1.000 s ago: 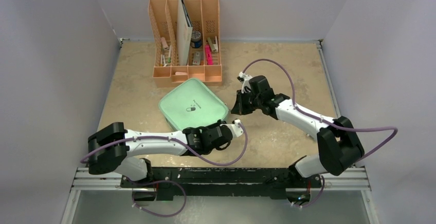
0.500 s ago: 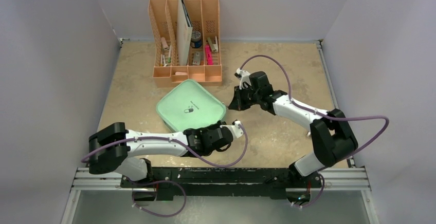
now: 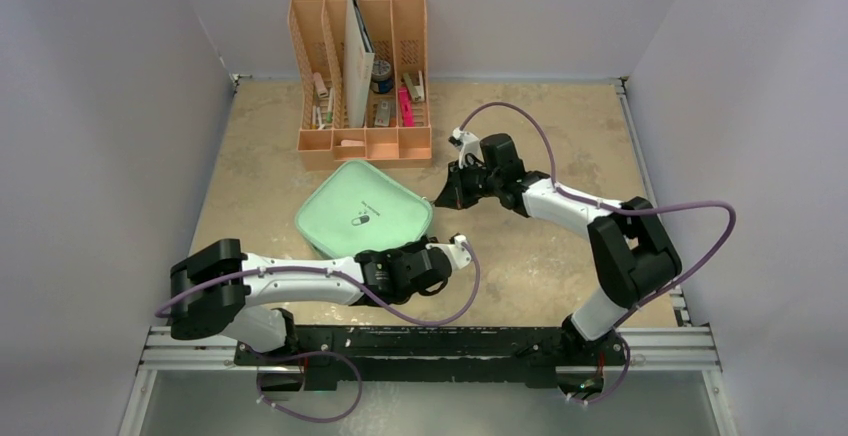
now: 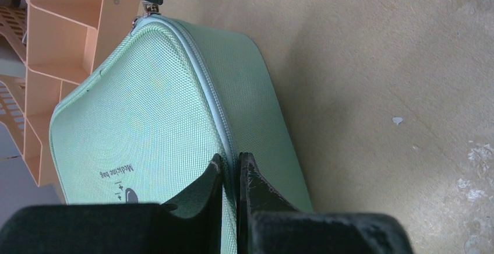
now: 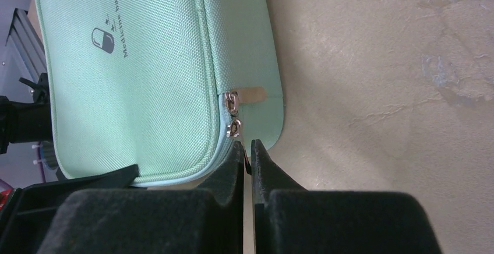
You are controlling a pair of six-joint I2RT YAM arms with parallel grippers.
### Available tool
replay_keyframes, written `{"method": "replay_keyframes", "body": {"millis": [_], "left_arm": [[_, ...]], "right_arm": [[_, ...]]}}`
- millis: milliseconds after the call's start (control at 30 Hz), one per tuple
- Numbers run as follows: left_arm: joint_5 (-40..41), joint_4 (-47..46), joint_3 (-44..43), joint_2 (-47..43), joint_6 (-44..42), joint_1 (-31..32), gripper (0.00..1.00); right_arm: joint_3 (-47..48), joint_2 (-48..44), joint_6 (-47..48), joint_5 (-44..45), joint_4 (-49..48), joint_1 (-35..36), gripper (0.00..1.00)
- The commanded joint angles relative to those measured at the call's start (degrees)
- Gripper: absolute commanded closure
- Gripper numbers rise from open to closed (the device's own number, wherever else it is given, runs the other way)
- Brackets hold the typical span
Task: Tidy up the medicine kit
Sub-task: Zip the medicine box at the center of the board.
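The medicine kit [image 3: 360, 214] is a mint-green zip case with a small dark pill logo, lying closed on the table in front of the organizer. My left gripper [image 3: 383, 256] is shut on the kit's near edge, pinching the zip seam [image 4: 230, 163]. My right gripper [image 3: 441, 194] is at the kit's right corner, shut on the metal zipper pull [image 5: 233, 127], with its tips [image 5: 247, 146] right below the pull. The kit fills the left of both wrist views [image 4: 151, 108] [image 5: 134, 62].
A peach-orange slotted desk organizer [image 3: 360, 76] with pens, a notebook and small items stands just behind the kit, almost touching it [image 4: 58, 27]. Grey walls close in the left, back and right. Bare beige table [image 3: 540, 256] lies to the right.
The kit has slid and turned a little to the left. My right gripper has moved left and away along the kit's right corner. My left gripper keeps its pinch on the near edge.
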State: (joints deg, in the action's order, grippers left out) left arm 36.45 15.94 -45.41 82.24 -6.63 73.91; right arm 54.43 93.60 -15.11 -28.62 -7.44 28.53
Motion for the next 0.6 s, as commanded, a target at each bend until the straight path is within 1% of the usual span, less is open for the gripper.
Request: {"method": "replay_keyframes", "body": {"millis": [0, 100, 233, 333, 433, 467, 500, 567], "left_arm": [[-11.6, 6.3, -0.7, -1.1, 1.4, 3.6, 1.0], [-11.9, 7.1, -3.5, -0.8, 2.5, 3.6, 1.0], [-13.8, 5.4, -5.0, -1.0, 3.4, 3.6, 1.0], [-15.3, 3.3, -6.9, -0.7, 3.6, 3.6, 1.0], [-17.4, 1.1, -9.9, 0.1, 4.3, 3.6, 1.0], [-17.8, 1.0, -11.5, 0.3, 4.7, 3.6, 0.98], [-18.3, 0.8, -13.1, 0.5, 5.2, 3.6, 0.94], [-19.4, 0.7, -15.2, 0.3, 6.1, 3.6, 0.82]], "right_arm": [[1.8, -0.6, 2.1, 13.4, -10.1, -3.2, 1.0], [-1.0, -3.1, 0.8, 14.7, -9.6, -3.7, 1.0], [-4.6, -7.3, -0.5, 16.0, -7.7, -4.3, 1.0], [-5.9, -10.2, -0.9, 18.2, -3.8, -4.8, 1.0], [-6.7, -12.7, -2.8, 20.2, 0.2, -7.5, 1.0], [-6.9, -13.3, -3.6, 20.2, 1.3, -8.7, 1.0], [-6.8, -13.9, -4.2, 20.2, 3.5, -9.9, 1.0], [-5.2, -14.7, -4.6, 21.6, 8.9, -11.9, 1.0]]}}
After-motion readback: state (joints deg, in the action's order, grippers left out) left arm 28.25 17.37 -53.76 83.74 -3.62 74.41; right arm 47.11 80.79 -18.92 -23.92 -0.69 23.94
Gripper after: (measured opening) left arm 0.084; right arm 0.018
